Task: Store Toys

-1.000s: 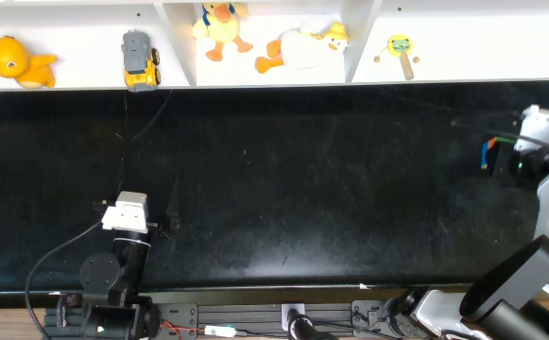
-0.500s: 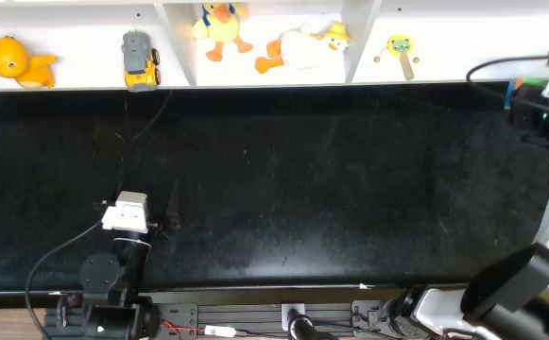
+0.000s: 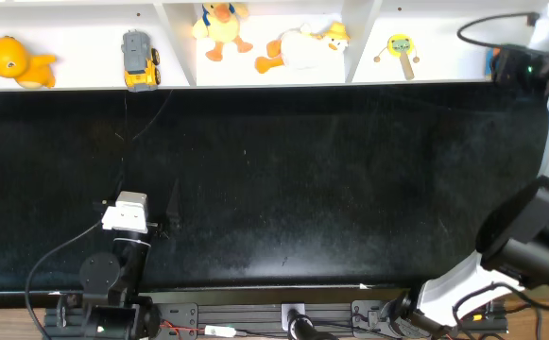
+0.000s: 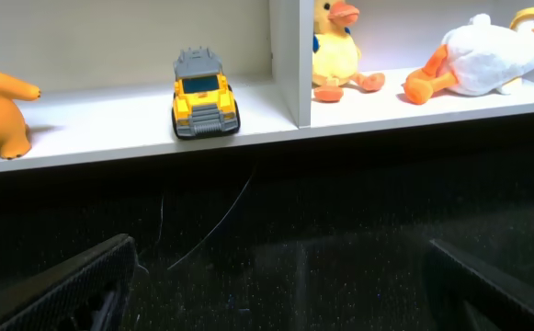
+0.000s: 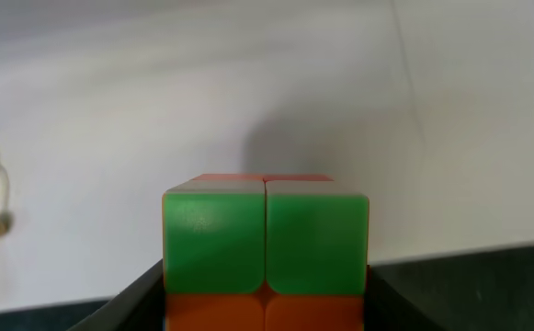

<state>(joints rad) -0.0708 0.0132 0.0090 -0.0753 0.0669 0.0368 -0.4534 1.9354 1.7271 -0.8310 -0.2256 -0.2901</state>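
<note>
puzzle cube (image 5: 266, 241) (green, orange faces) | clamped in right pincer (image 5: 266, 299) | white shelf (image 5: 248, 92) behind

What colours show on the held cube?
The cube shows green above orange; best in right wrist view.

This looks like a robot lab bench. A black mat (image 3: 302, 189) covers the worktop, with white toy cubbies (image 3: 85, 66) along 12 o'clock. A wired mounting rail (image 3: 255, 316) runs along 6 o'clock.

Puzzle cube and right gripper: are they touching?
Touching. Right wrist view shows the puzzle cube held between the two fingers of the right gripper, with no gap.
</note>
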